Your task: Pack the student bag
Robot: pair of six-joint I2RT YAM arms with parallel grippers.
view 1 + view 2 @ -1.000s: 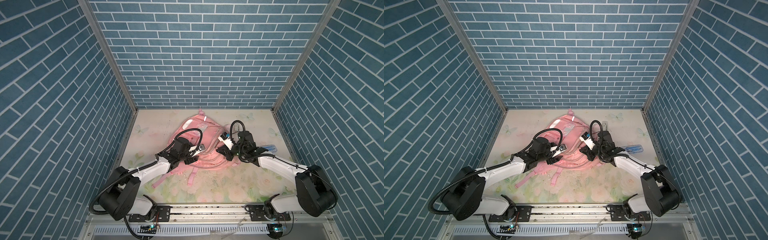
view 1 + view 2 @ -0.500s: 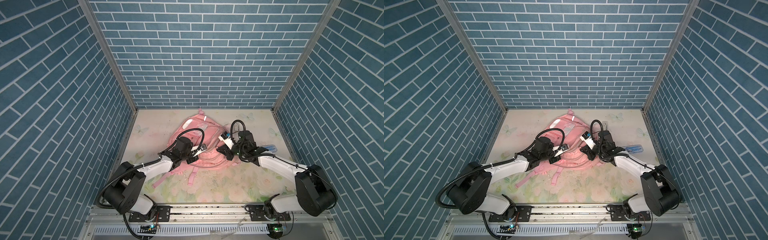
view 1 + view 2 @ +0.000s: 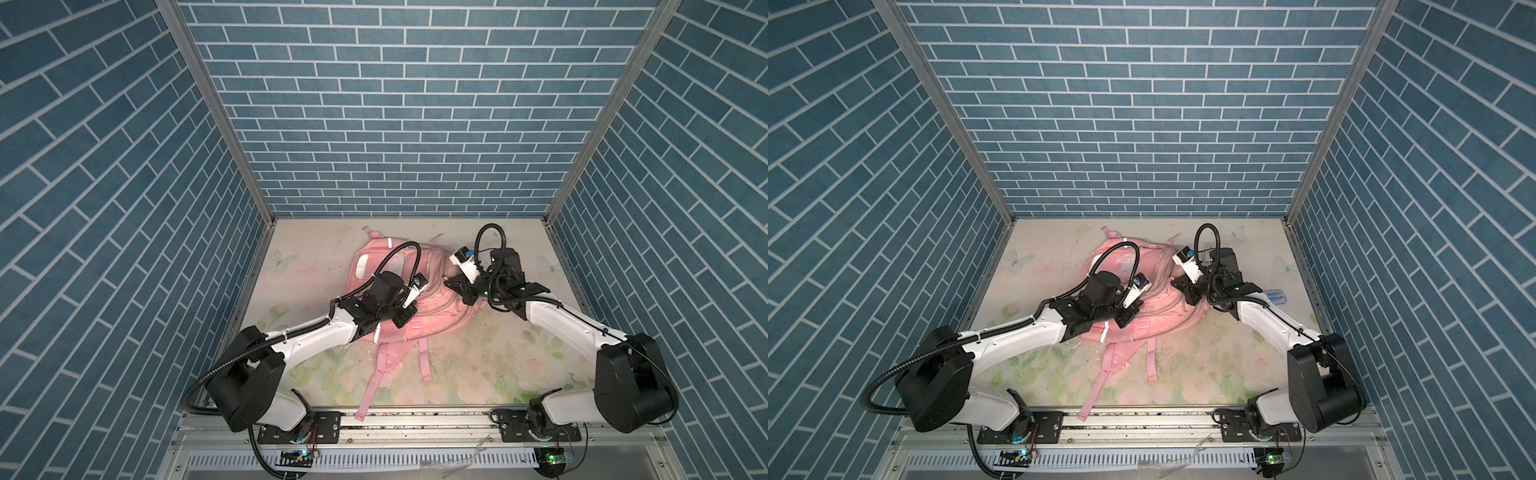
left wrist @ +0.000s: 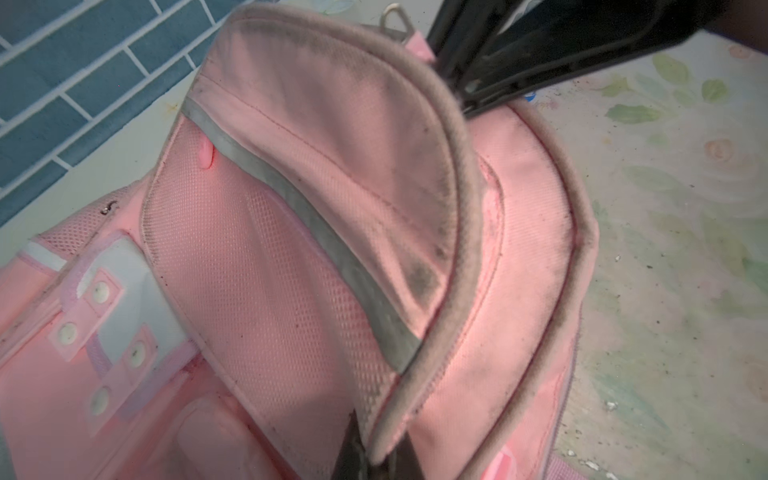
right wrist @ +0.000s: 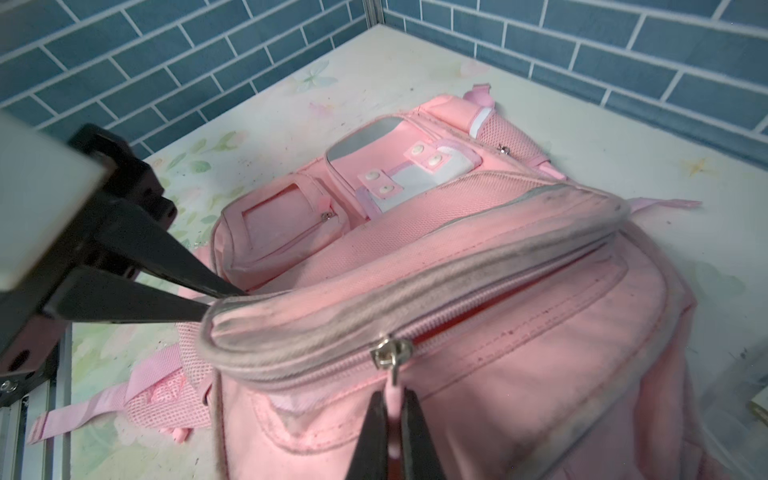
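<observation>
both top views: student bag (image 3: 436,322) (image 3: 1160,322) flat, long axis left-to-right, straps (image 3: 385,363) (image 3: 1112,359) nearward

In both top views the left arm (image 3: 316,336) and right arm (image 3: 557,324) cover parts of the bag (image 3: 436,322) and hide both sets of fingertips. In their own wrist views the left gripper (image 4: 378,432) and right gripper (image 5: 392,405) show only finger ends, the rest cut off. A blue thing (image 3: 1276,296) half behind the right arm is too small to identify.
</observation>
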